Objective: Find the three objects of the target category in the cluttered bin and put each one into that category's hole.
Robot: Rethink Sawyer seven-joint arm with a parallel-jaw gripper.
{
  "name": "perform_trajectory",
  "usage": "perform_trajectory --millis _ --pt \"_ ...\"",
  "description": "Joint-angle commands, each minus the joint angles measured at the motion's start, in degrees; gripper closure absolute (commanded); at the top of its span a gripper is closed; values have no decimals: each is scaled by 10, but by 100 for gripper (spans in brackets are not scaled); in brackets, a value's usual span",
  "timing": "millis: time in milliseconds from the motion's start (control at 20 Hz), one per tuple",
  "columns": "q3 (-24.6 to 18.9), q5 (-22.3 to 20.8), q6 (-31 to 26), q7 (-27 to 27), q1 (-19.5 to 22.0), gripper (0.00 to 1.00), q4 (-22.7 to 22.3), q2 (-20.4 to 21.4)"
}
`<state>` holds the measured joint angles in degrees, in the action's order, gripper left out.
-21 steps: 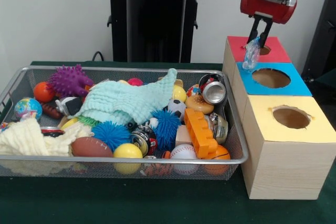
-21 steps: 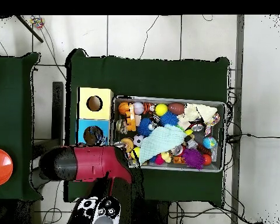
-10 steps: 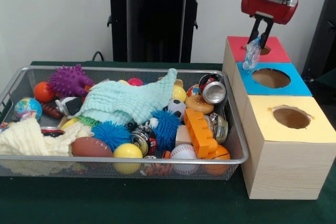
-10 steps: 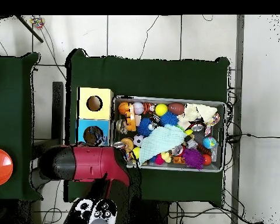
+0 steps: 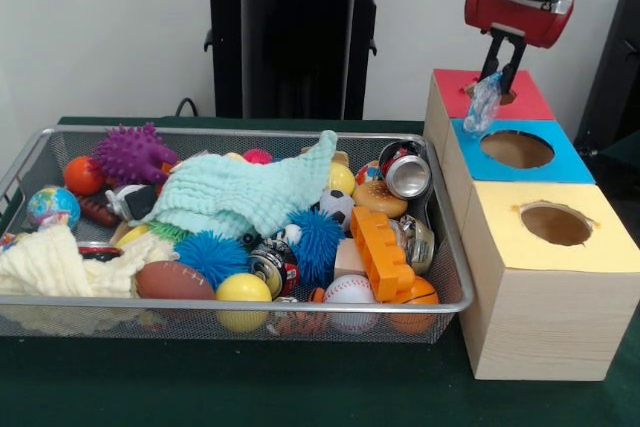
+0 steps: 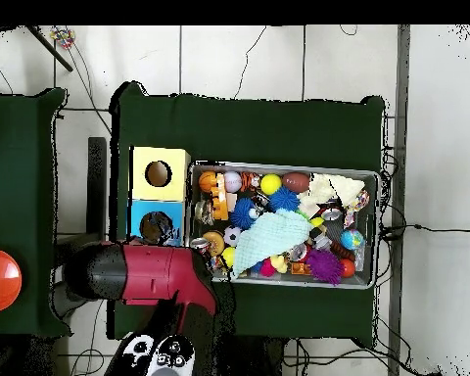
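My gripper (image 5: 496, 74) hangs above the near left part of the red box (image 5: 530, 99), shut on a crumpled clear bluish plastic piece (image 5: 484, 103). The piece dangles over the line where the red box meets the blue box (image 5: 565, 162), just left of the red box's hole (image 5: 503, 96). Crushed metal cans (image 5: 407, 176) lie in the wire bin (image 5: 455, 299) among the clutter. In the overhead view the red arm (image 6: 146, 274) covers the red box and the gripper is hidden.
The yellow box (image 5: 600, 247) with its own hole stands nearest, also visible as the yellow box (image 6: 159, 173) from above. The bin (image 6: 366, 284) holds balls, spiky toys, an orange brick (image 5: 381, 248), a mint cloth (image 5: 250, 192) and a cream cloth (image 5: 55, 262).
The gripper has dropped a little and shifted slightly right, carrying the plastic piece with it. Nothing in the bin has moved.
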<state>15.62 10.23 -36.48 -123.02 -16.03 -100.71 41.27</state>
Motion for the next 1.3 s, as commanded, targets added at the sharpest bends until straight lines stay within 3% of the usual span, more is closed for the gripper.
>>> perform_trajectory --millis 50,850,1100,1300 --pt "-57 63 48 -156 5 100 33 -83" --pt "-17 77 -23 -156 -22 100 128 -119" --pt "-24 86 -13 -138 -13 100 128 -131" --pt "-54 104 -2 -117 -1 100 103 -123"
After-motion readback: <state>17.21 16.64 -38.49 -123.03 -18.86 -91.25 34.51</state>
